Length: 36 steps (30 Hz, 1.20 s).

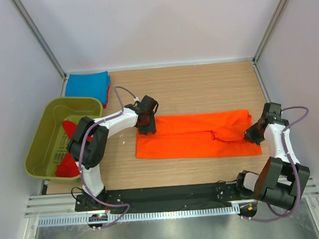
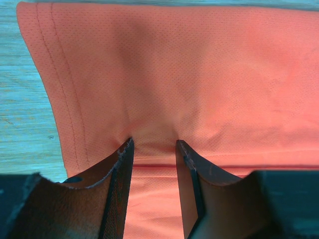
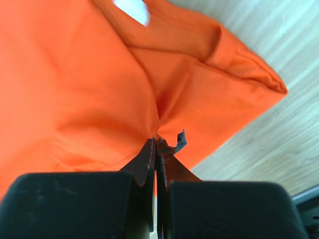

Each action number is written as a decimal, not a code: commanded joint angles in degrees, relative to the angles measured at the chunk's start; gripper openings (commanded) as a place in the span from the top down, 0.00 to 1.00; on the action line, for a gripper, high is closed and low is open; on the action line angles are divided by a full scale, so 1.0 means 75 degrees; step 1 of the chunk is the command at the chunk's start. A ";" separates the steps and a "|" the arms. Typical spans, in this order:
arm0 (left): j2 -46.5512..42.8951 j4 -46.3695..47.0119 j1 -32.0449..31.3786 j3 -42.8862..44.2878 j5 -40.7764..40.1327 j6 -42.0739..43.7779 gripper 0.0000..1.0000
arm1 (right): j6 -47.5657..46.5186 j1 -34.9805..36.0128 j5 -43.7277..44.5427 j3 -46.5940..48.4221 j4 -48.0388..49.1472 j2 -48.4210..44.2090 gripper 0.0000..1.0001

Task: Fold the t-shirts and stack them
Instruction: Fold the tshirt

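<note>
orange t-shirt [image 1: 198, 134]: laid flat on table [image 1: 201, 90], long axis left-to-right | left gripper [image 2: 154, 144]: jaws apart, tips pressed onto left end | right gripper [image 3: 157, 142]: clamped on right end | span held between both arms

orange t-shirt [image 1: 198, 134] half-folded flat, blue t-shirt [image 1: 87, 82] folded

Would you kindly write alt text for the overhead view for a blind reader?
An orange shirt, folded into a long band, lies across a wooden table, with the left arm at its far-left corner and the right arm at its right end. At left, a green tub holds red shirts; a folded blue shirt lies behind it.
</note>
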 commanded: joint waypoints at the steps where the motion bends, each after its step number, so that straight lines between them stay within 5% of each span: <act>1: 0.0397 -0.0328 0.0064 -0.0113 -0.0481 0.0093 0.59 | 0.0007 -0.0012 -0.0126 -0.0448 0.0259 -0.0210 0.99; 11: 0.0584 -0.0456 0.0123 0.0038 -0.0750 0.0093 0.59 | 0.0511 -0.0012 0.1679 -0.0871 0.0177 -0.0935 0.99; 24: 0.0619 -0.0398 0.0170 0.0039 -0.0563 0.0035 0.58 | 0.0816 0.0058 0.0472 -0.0448 -0.0560 -0.1708 0.99; 28: 0.0631 -0.0398 0.0170 0.0027 -0.0539 -0.0012 0.58 | 0.0781 0.0070 0.0416 -0.1046 -0.0317 -0.1932 0.82; 36: 0.0175 -0.0644 0.0135 0.0332 -0.0493 0.0011 0.54 | 0.0617 0.0105 0.0578 0.0101 -0.0551 -0.1183 0.63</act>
